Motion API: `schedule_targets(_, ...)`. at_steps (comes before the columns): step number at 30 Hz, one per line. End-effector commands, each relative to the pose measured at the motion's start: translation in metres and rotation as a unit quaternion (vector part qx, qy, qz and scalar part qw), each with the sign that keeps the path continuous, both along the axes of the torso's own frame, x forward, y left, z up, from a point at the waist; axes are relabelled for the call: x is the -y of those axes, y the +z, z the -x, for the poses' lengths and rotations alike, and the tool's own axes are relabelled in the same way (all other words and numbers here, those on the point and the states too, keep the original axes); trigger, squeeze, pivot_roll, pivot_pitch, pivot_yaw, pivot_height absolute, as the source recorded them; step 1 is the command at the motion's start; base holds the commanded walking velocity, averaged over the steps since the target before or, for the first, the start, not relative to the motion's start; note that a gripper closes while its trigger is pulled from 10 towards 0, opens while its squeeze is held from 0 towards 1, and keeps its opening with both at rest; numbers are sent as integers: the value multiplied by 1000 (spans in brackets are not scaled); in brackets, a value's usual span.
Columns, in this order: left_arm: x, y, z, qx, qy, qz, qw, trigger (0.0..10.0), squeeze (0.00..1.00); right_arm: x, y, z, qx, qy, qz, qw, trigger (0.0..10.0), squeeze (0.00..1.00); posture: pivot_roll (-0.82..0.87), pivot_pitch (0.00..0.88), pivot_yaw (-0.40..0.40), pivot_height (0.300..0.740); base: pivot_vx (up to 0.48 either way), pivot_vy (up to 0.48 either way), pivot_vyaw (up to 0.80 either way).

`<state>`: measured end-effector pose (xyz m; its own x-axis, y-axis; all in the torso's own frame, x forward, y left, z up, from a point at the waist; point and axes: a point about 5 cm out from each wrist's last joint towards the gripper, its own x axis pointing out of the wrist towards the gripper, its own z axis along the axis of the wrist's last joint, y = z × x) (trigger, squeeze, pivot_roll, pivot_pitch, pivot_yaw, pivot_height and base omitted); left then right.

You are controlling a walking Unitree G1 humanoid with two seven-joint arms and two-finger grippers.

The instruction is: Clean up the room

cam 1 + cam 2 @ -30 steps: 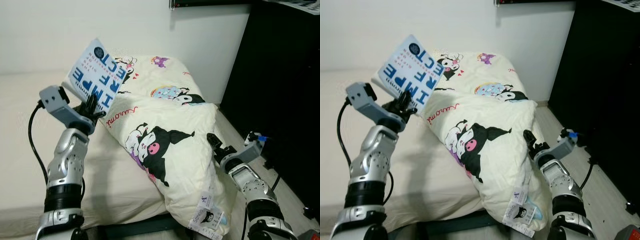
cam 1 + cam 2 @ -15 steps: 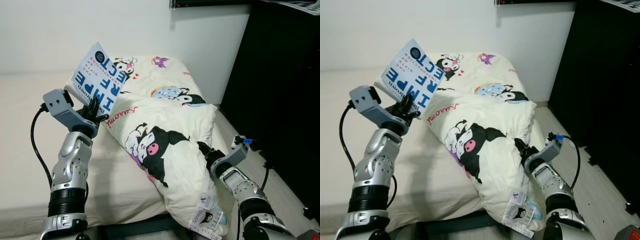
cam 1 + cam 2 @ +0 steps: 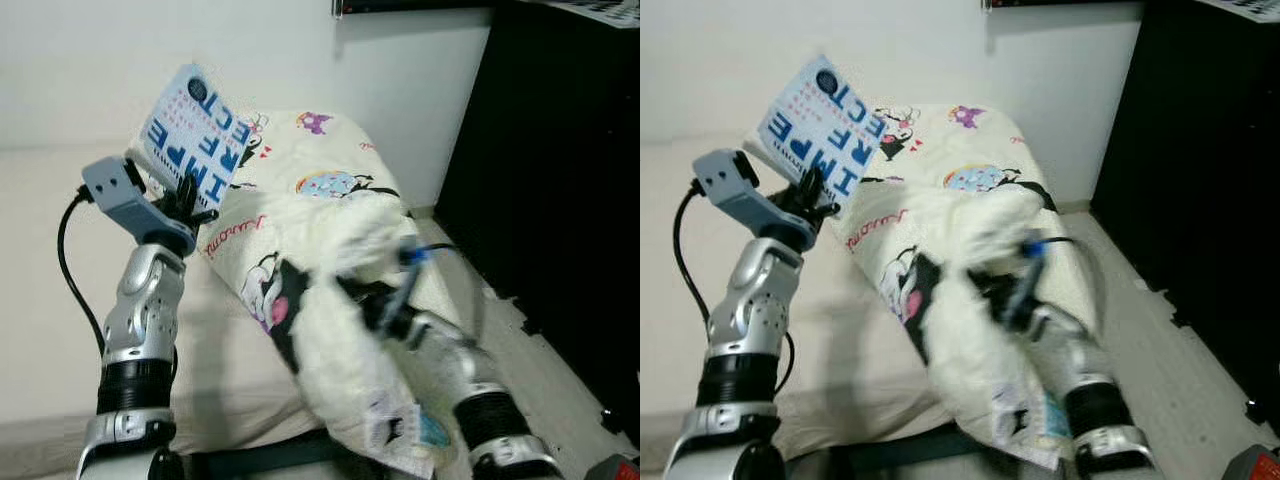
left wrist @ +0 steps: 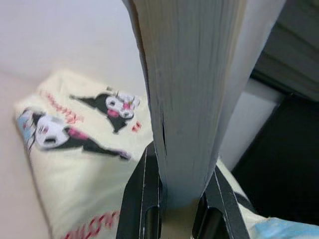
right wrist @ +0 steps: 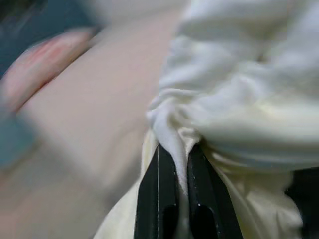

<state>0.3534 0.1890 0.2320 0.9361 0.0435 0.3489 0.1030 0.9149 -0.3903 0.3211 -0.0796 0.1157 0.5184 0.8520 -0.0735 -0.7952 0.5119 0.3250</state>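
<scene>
Bedding first: a cream quilt printed with black-and-pink cartoon characters lies heaped along the right side of the bed, spilling over the mattress edge toward the floor, with its far part lying flat at the wall end. The right gripper is buried in the middle of that heap, its jaws pinched shut on a fold of the quilt's fabric, and the head views are smeared there, so the arm looks to be mid-swing. Over on the left, the left gripper is raised above the mattress with its jaws clamped on the lower edge of a pale blue paperback book with big dark-blue lettering, which stands tilted with its cover toward me. Beyond the bed is a white wall, and a tall black cabinet stands to the right. My guess is the step in hand is dragging the quilt up and across the bed to straighten it. To do that well, the pull should be slow and level, because a pinch on one thin fold could slip or just bunch the cloth; the hanging corner needs lifting clear of the mattress edge, and the book should stay high and apart from the moving fabric.
</scene>
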Motion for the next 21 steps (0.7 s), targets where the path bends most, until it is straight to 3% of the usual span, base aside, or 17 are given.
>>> schedule_targets(1,-5,13,3,28,14,-12,999,10000,0,-5,-5,8,-3,40,25,999,0,0,-22,0,-29,451,0,0,0)
schedule_targets(2,-6,13,3,28,16,-12,999,10000,0,-20,-16,31,-9,151,73,986,0,0,-17,0,-35,451,0,0,0)
schedule_targets(3,-6,12,3,28,17,-12,999,10000,0,-23,-20,38,-14,179,86,980,0,0,-17,0,-35,451,0,0,0)
schedule_targets(6,-7,10,5,25,21,-13,999,10000,0,-16,-34,44,-32,200,129,971,0,0,-12,0,-41,451,0,0,0)
schedule_targets(8,-7,10,5,25,21,-13,999,10000,0,-16,-34,44,-32,200,129,971,0,0,-12,0,-41,451,0,0,0)
schedule_targets(9,-7,10,5,24,22,-12,999,10000,0,-13,-36,42,-32,189,133,972,2157,0,-12,0,-43,451,0,0,0)
schedule_targets(10,-7,10,5,24,22,-12,999,10000,0,-13,-36,42,-32,189,133,972,2157,0,-12,0,-43,451,0,0,0)
schedule_targets(11,-7,9,5,23,23,-12,999,10000,0,-10,-34,38,-32,169,132,976,10000,0,-18,0,-43,451,0,0,0)
schedule_targets(12,-7,8,5,22,23,-12,999,10000,0,-7,-31,36,-27,155,126,979,10000,467,-20,0,-43,451,0,0,0)
schedule_targets(13,-6,8,5,21,23,-12,999,10000,0,-5,-28,34,-24,148,123,981,10000,467,-20,0,-43,451,0,0,0)
schedule_targets(14,-6,7,4,21,23,-12,999,10000,0,-4,-26,34,-20,145,114,983,10000,1000,-22,0,-44,451,0,0,0)
schedule_targets(21,-2,9,3,22,21,-28,999,10000,0,-2,-17,41,-25,175,84,981,10000,1000,-24,0,-44,451,0,0,0)
